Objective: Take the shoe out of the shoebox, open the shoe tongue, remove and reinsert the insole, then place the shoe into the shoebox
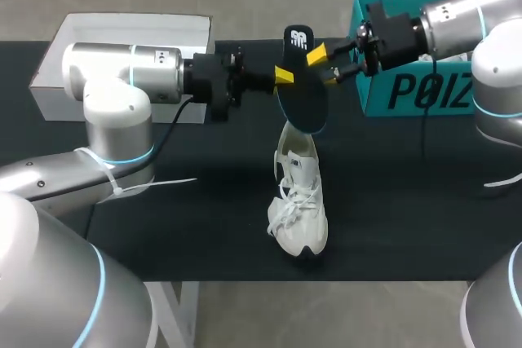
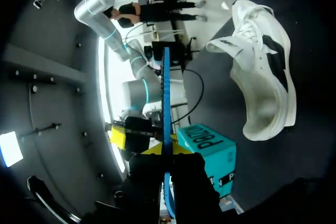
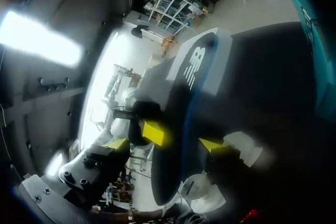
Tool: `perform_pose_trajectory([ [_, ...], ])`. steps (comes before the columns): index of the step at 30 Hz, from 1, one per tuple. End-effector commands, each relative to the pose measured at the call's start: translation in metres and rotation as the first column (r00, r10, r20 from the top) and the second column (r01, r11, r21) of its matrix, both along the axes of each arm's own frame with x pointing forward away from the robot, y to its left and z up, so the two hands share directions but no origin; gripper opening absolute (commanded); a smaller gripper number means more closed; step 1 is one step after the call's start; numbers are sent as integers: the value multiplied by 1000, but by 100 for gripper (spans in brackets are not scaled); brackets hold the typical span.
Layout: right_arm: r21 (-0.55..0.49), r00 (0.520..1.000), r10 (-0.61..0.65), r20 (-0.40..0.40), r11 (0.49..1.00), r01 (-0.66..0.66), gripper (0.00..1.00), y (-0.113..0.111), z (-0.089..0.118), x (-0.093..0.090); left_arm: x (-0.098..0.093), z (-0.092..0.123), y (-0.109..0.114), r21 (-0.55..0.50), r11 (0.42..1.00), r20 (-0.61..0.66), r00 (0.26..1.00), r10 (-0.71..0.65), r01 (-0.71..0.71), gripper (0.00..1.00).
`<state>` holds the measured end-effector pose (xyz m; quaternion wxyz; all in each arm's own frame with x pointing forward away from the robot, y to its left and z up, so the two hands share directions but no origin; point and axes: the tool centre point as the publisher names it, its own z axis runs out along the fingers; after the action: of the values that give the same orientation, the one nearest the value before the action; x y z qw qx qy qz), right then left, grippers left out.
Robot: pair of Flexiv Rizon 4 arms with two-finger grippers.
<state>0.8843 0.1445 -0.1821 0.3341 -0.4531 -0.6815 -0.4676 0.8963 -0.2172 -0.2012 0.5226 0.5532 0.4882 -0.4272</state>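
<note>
1. Pinching the insole (image 1: 303, 95) by its edge, the left gripper (image 1: 283, 77) holds it in the air, directly above the shoe (image 1: 300, 205).
2. The right gripper (image 1: 325, 68) straddles the insole with its fingers spread (no grip).
3. The shoe sits on the table (image 1: 204, 226).

White cloth shoe (image 1: 298, 201), matt dark insole (image 1: 302, 102), glossy metal left arm (image 1: 114, 79), matt table (image 1: 204, 226).

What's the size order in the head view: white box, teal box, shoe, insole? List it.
1. white box and teal box: alike, both partly hidden by arms.
2. shoe.
3. insole, held nearer the camera, so unsure.
</note>
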Motion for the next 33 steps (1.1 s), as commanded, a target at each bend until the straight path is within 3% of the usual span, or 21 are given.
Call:
perform_pose_trajectory([
  [1, -2, 1000, 6, -6, 1000, -6, 51, 5, -3, 2, 0, -1, -2, -2, 1000, 3, 1000, 3, -3, 0],
  [9, -4, 1000, 15, -12, 1000, -15, 45, 9, -5, 0, 0, -1, -2, -2, 1000, 3, 1000, 3, -3, 0],
  [12, -4, 1000, 12, -11, 1000, -12, 29, 8, -5, 1, 0, -1, -2, -2, 1000, 3, 1000, 3, -3, 0],
  [13, -4, 1000, 10, -11, 1000, -10, 6, 8, -5, 1, 0, -1, -2, -2, 1000, 3, 1000, 3, -3, 0],
  [14, -5, 1000, 9, -11, 1000, -9, 0, 8, -5, 2, 0, -1, -2, -2, 1000, 3, 1000, 3, -3, 0],
  [27, -21, 1000, -27, 3, 999, 27, 0, 1, 3, -1, 0, 0, -3, 11, 1000, -8, 1000, -16, 17, 0],
  [28, -22, 1000, -31, 6, 999, 31, 0, 1, 4, -1, -1, 3, -4, 46, 998, -28, 999, -30, 32, 29],
  [29, -27, 999, -35, 10, 999, 35, 0, 0, 5, -1, -2, 4, -4, 91, 995, -55, 998, -26, 31, 98],
  [33, -34, 998, -58, 24, 998, 59, 0, -4, 8, 1, -8, 10, 1, 184, 981, -165, 986, -35, 66, 100],
])
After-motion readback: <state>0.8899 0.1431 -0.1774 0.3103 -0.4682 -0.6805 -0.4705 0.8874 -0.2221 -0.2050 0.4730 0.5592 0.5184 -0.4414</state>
